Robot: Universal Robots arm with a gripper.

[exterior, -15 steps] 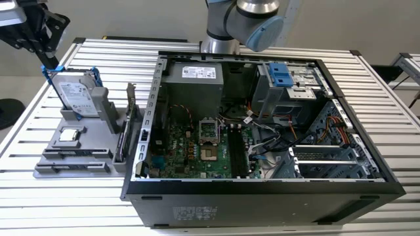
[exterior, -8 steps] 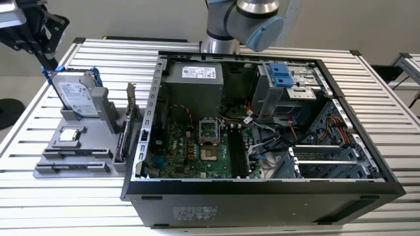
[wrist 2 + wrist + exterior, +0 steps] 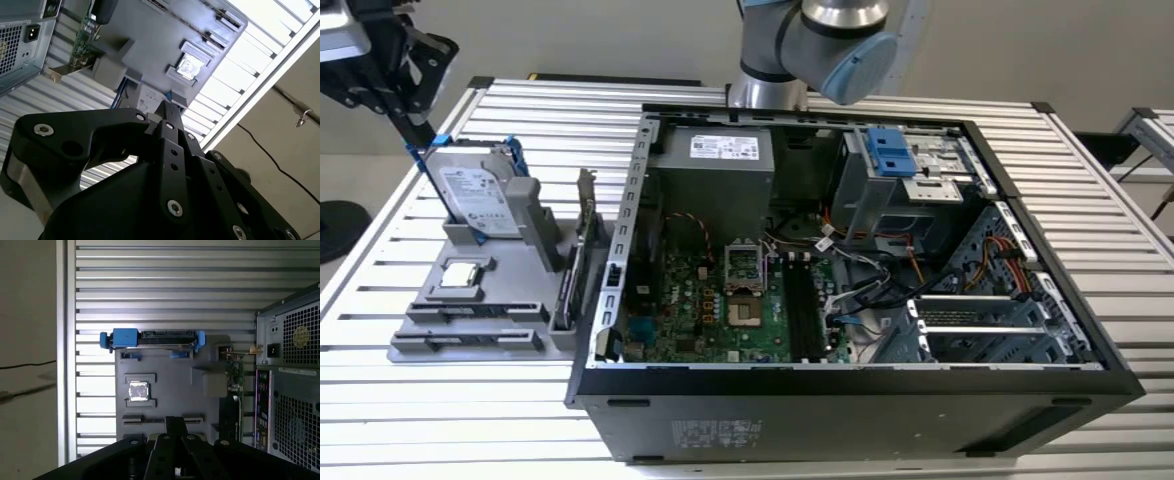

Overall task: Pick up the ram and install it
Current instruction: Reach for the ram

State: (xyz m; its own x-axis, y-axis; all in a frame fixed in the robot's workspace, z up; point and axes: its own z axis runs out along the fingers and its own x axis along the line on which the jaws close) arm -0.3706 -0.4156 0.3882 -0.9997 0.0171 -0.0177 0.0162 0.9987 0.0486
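At the exterior view's far left the gripper (image 3: 419, 133) hung above the far end of the grey tray (image 3: 507, 288), over the hard drive (image 3: 470, 195) in its blue caddy. Its jaws looked drawn together, with nothing between them. Nearer in the tray lay the square silver CPU chip (image 3: 463, 277). Nearer again was a dark narrow strip in a holder, which I took to be the ram (image 3: 470, 313), though I could not be sure of it. Just right of these stood the upright expansion card (image 3: 594, 250), and further right the open computer case (image 3: 854, 405), with the motherboard (image 3: 707, 300) and its long memory slots (image 3: 801, 310).

The pick-up had not begun. To do it well, I judged the jaws should open just past the stick's thickness and come down square across its middle, on the board edges rather than the chips. The lift should then go straight up so the stick does not bind in its holder. The hard drive and the expansion card stood close by, so a slanted approach could clip either.

The exterior view gave the inside of the case and the slots. The first wrist view looked down the tray, with the gripper's tip over the near holders, and showed the case's vented rear panel (image 3: 295, 390). The second wrist view showed a cable (image 3: 270, 155) on the floor past the table's edge.
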